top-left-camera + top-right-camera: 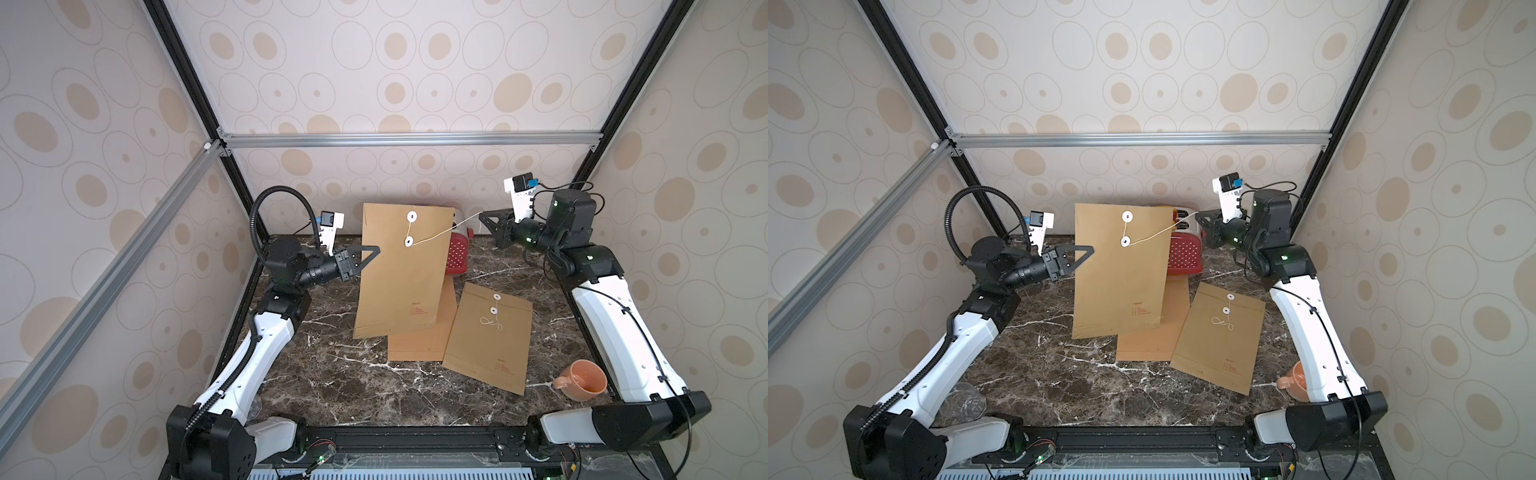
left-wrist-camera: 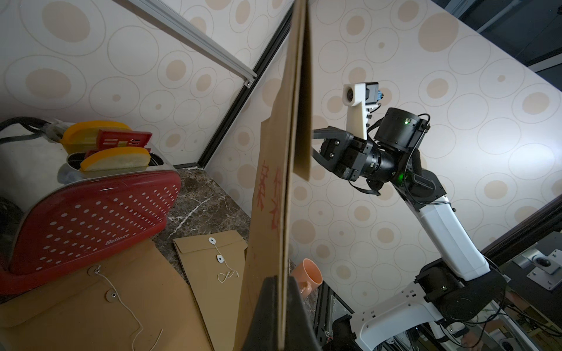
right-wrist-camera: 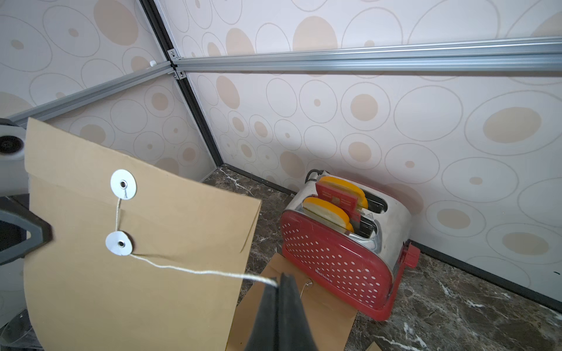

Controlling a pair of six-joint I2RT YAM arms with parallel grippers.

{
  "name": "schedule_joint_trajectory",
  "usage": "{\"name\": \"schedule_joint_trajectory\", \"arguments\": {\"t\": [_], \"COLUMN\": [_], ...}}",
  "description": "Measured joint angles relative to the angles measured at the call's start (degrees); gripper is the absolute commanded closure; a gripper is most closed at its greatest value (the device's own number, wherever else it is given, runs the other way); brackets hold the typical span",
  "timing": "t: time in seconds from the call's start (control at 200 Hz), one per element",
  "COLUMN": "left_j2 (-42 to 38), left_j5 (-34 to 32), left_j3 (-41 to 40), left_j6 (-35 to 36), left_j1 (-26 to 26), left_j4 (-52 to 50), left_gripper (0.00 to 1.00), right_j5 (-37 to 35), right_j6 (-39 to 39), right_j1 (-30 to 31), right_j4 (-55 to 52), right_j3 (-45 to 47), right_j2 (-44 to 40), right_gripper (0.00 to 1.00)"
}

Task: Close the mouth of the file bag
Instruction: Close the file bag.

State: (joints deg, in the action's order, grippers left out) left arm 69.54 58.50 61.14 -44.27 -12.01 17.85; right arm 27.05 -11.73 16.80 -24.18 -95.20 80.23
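A brown paper file bag (image 1: 401, 274) (image 1: 1121, 270) hangs upright above the table, flap folded down, with two white discs (image 1: 410, 228) on its face. My left gripper (image 1: 376, 250) (image 2: 281, 281) is shut on the bag's left edge. A white string (image 1: 449, 230) (image 3: 197, 270) runs from the upper disc (image 3: 123, 184) down past the lower disc (image 3: 119, 243), then taut to the right. My right gripper (image 1: 483, 215) (image 3: 278, 278) is shut on the string's end, apart from the bag.
Two more file bags (image 1: 490, 336) (image 1: 424, 332) lie flat on the marble table (image 1: 332, 374). A red toaster (image 3: 340, 252) with bread stands at the back behind the held bag. An orange mug (image 1: 584, 380) sits by the right arm.
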Motion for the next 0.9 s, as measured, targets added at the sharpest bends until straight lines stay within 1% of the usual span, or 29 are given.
{"name": "schedule_joint_trajectory", "arguments": {"t": [0.376,0.551,0.766,0.901], "left_j2": [-0.4,-0.5,-0.5,-0.5], "left_j5": [0.4,0.6,1.0,1.2], "left_j3": [0.3,0.3,0.3,0.3], "left_j6": [1.9,2.1,2.1,2.1], "left_j1": [-0.1,-0.2,-0.4,-0.5], "left_j4": [-3.0,-3.5,-3.5,-3.5], "left_gripper": [1.0,1.0,1.0,1.0], "right_j5": [-1.6,-3.4,-3.8,-4.0], "right_j6": [1.9,2.7,3.1,3.2], "right_j1": [5.4,5.6,5.6,5.8], "right_j4": [-4.5,-6.1,-8.6,-10.0], "right_j3": [-10.6,-16.2,-25.1,-27.6], "right_j2": [8.6,11.5,16.3,18.6], "right_gripper": [1.0,1.0,1.0,1.0]}}
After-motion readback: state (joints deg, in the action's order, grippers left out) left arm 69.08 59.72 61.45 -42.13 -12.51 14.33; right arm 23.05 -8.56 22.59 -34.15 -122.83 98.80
